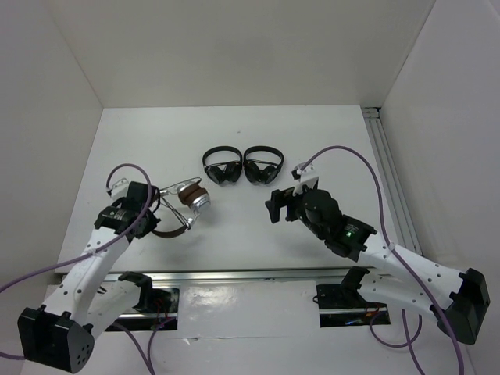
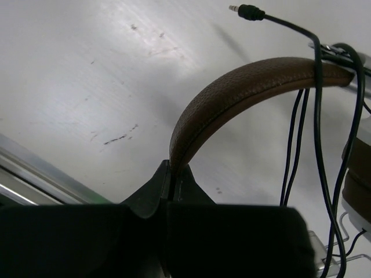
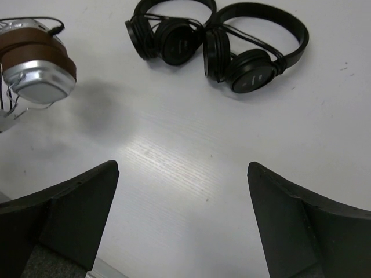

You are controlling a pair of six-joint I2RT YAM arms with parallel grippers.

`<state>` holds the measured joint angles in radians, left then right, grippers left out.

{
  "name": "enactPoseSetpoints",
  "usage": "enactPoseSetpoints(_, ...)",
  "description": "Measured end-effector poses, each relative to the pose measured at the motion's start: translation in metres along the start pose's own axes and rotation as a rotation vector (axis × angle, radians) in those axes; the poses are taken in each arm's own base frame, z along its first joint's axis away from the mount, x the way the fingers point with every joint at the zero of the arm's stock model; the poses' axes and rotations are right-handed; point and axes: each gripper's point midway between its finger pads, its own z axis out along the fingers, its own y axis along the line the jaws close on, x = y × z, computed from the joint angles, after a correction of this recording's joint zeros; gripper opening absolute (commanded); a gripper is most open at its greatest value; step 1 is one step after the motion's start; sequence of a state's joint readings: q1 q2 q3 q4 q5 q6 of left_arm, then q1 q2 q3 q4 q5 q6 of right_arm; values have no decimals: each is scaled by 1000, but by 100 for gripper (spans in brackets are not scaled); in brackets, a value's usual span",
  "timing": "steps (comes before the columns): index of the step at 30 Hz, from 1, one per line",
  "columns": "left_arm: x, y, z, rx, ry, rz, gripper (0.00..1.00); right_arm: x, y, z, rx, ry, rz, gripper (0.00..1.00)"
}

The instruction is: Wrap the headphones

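The headphones point(image 1: 190, 200) have a brown headband point(image 2: 243, 87) and silver-and-brown earcups point(image 3: 40, 69). My left gripper point(image 1: 160, 212) is shut on the headband point(image 1: 173, 229) and holds the headphones at the table's left. In the left wrist view its jaws pinch the band near its middle. The thin black cable point(image 2: 317, 121) hangs in loops over the band, and its plug point(image 2: 249, 11) sticks out free. My right gripper point(image 1: 275, 205) is open and empty, hovering over bare table to the right of the headphones.
Two all-black folded headphones point(image 1: 222, 168) point(image 1: 263, 166) lie side by side at the table's middle back; they also show in the right wrist view point(image 3: 168, 32) point(image 3: 255, 49). A metal rail point(image 1: 234, 275) runs along the near edge, another point(image 1: 388, 168) along the right side.
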<state>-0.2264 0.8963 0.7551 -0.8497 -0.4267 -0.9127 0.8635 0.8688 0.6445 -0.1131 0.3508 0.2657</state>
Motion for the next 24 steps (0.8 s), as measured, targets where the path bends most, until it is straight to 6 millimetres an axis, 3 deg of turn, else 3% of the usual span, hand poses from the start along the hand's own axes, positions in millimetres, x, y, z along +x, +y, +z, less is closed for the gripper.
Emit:
enactPoseSetpoints(4, 14, 29, 17, -114, 6, -114, 0, 17, 3, 0, -29, 43, -7, 99)
enactPoseSetpoints(8, 23, 49, 28, -198, 15, -208, 0, 21, 8, -1, -62, 58, -6, 99)
enactPoseSetpoints(16, 11, 76, 39, -298, -22, -409, 0, 27, 15, -2, -104, 78, -6, 99)
enactPoseSetpoints(24, 23, 109, 54, -427, 11, -560, 0, 33, 19, -5, -142, 88, -1, 99)
